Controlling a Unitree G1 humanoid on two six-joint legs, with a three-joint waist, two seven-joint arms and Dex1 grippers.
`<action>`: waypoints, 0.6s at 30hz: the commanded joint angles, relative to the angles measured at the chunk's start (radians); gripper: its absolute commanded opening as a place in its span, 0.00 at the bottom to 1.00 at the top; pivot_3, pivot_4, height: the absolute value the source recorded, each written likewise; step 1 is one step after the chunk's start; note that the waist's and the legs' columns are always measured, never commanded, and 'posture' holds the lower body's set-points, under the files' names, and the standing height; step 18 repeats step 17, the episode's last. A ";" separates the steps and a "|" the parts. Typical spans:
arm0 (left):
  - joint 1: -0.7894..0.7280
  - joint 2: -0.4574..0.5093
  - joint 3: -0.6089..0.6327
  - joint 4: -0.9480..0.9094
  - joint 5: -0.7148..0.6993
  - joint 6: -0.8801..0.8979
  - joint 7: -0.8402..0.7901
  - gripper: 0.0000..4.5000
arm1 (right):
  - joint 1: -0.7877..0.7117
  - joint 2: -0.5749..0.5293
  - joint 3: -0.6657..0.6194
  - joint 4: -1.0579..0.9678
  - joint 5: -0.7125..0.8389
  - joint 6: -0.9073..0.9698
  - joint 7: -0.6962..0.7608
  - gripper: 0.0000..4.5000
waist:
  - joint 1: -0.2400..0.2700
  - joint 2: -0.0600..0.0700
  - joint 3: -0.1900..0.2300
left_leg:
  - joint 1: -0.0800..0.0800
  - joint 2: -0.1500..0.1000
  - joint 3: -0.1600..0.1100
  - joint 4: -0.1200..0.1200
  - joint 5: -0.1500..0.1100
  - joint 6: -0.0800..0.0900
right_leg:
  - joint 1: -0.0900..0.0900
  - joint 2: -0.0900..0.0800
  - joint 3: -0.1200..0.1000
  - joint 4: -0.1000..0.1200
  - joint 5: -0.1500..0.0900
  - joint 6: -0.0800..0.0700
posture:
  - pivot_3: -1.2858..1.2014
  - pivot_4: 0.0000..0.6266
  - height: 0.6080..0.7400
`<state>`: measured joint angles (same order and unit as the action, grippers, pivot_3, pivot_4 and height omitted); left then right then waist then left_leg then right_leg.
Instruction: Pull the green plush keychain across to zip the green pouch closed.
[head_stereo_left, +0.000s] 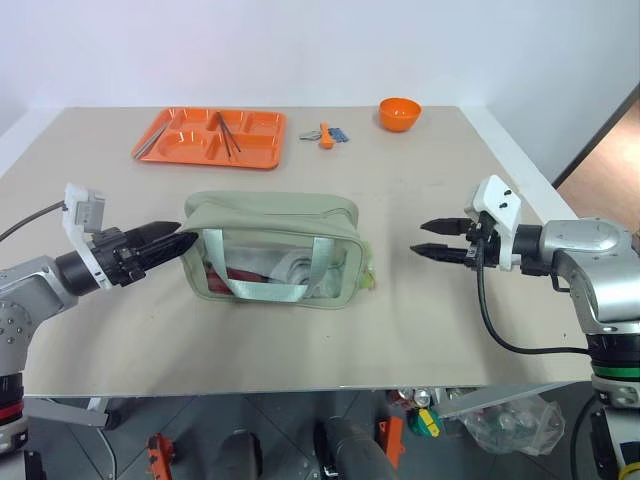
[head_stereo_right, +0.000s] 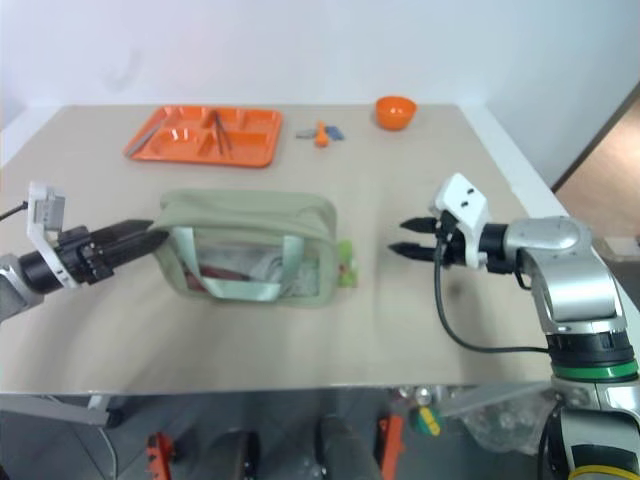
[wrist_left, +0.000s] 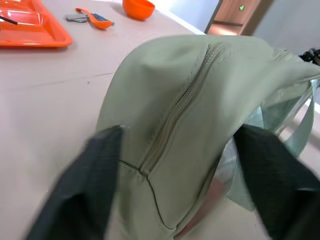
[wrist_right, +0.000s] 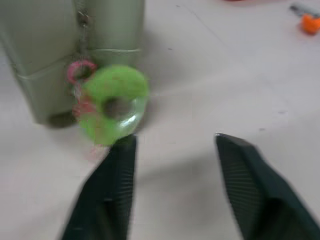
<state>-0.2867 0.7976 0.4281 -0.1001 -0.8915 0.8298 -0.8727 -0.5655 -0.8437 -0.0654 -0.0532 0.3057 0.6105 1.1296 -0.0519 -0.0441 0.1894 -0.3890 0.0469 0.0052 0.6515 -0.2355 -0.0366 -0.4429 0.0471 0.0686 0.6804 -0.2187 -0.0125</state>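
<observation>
Green pouch (head_stereo_left: 272, 248): pale sage fabric, boxy, clear window on the near side with a webbing strap handle over it; stands near the middle of the beige surface (head_stereo_left: 430, 340), long side toward the robot, top zipper run closed along its length as seen in the left wrist view. Green plush keychain (wrist_right: 114, 103): bright lime, ring-shaped with a hole through it, hanging with a small pink ring at the pouch's right end, low against the end wall just above the surface. Left pincer (head_stereo_left: 172, 241): level, pointing at the pouch's left end, fingers spread wide to either side of that end; the tips sit at the fabric, though contact cannot be told, and nothing is clamped. Right pincer (head_stereo_left: 433, 240): to the right of the pouch, apart from it, pointing toward the keychain, fingers parted with a clear gap, holding nothing. Orange tray (head_stereo_left: 180, 150): far left of the surface, compartmented, with slim utensils lying in it. Orange bowl (head_stereo_left: 399, 113): far edge, right of centre. Small orange and blue items (head_stereo_left: 327, 134): between tray and bowl.
</observation>
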 joint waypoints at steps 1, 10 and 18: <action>0.032 0.035 0.067 -0.038 -0.004 -0.007 0.008 1.00 | 0.003 -0.046 -0.074 -0.054 0.085 0.064 0.022 0.87 | 0.001 0.000 0.000 | 0.000 0.000 0.000 0.000 0.000 0.000 | 0.000 0.000 0.000 0.000 0.000 0.000 | 0.52 0.24 1.00; 0.176 0.078 0.308 -0.034 -0.109 0.049 0.002 1.00 | 0.112 -0.119 -0.301 -0.260 0.419 0.306 0.051 0.99 | 0.002 0.000 0.000 | -0.001 0.000 -0.001 0.000 -0.001 0.000 | 0.000 0.000 -0.001 0.000 -0.002 -0.001 | 0.52 0.24 1.00; 0.233 0.075 0.345 0.052 -0.102 0.054 0.017 1.00 | 0.149 -0.095 -0.279 -0.292 0.447 0.306 -0.057 0.99 | 0.002 0.000 0.000 | 0.000 0.000 -0.002 0.001 -0.001 0.000 | 0.000 -0.001 -0.001 0.000 -0.005 -0.006 | 0.52 0.24 1.00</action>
